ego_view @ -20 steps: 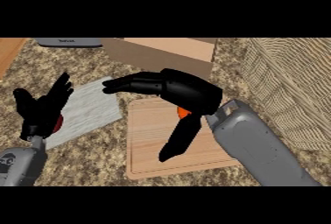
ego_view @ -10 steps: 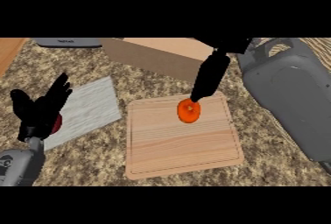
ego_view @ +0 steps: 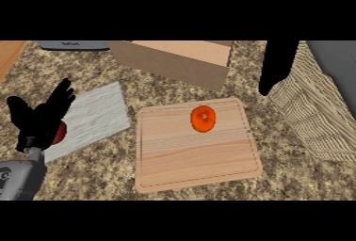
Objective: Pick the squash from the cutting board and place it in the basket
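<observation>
An orange squash lies on the upper part of the wooden cutting board. Nothing touches it. My right hand hangs at the upper right, above the left edge of the wicker basket. Its fingers point straight down and hold nothing. It is well apart from the squash, up and to the right. At the left edge my left hand rests open with its fingers up.
A grey cloth lies left of the board, with a small red object half hidden behind my left hand. A cardboard box stands behind the board. A grey appliance shows at the top left.
My right hand has moved off the board, up and to the right toward the basket, uncovering the squash, which stays on the board. The left hand has not moved.
</observation>
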Robot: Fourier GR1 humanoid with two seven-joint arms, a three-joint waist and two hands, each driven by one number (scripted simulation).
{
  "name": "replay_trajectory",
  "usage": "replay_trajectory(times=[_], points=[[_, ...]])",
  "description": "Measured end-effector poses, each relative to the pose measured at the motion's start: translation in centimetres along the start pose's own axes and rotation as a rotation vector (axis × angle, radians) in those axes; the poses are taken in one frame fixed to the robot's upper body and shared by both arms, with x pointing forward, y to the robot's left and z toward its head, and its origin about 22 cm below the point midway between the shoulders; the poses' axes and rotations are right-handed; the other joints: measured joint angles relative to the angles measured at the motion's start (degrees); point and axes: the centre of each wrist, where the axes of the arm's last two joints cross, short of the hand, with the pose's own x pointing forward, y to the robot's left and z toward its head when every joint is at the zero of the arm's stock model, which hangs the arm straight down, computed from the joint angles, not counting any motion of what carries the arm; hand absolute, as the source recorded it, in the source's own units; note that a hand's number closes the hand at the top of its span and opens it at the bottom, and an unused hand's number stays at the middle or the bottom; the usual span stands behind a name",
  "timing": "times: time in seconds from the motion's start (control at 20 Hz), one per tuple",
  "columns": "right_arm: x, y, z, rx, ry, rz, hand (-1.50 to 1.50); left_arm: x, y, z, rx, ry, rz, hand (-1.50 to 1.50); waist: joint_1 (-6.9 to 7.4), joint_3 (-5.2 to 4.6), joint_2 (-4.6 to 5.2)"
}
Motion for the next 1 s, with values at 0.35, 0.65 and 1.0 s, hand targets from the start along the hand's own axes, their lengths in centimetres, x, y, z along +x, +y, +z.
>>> replay_trajectory(times=[0.35, 0.65, 1.0], points=[[-4.2, 1.4, 2.4, -0.014, -0.067, -0.117, -1.50, 0.1, 0.1, 0.1, 0.003, 0.006, 0.000, 0.00, -0.22, 0.05, 0.01], [-7.4, 5.5, 2.3, -0.053, -0.108, -0.183, -1.50, 0.5, 0.3, 0.2, 0.003, 0.006, 0.001, 0.00, -0.15, 0.06, 0.02], [-9.3, 11.7, -0.2, -0.104, -0.140, -0.205, -1.50, 0.3, 0.0, 0.2, 0.001, 0.004, 0.002, 0.00, -0.11, 0.05, 0.06]])
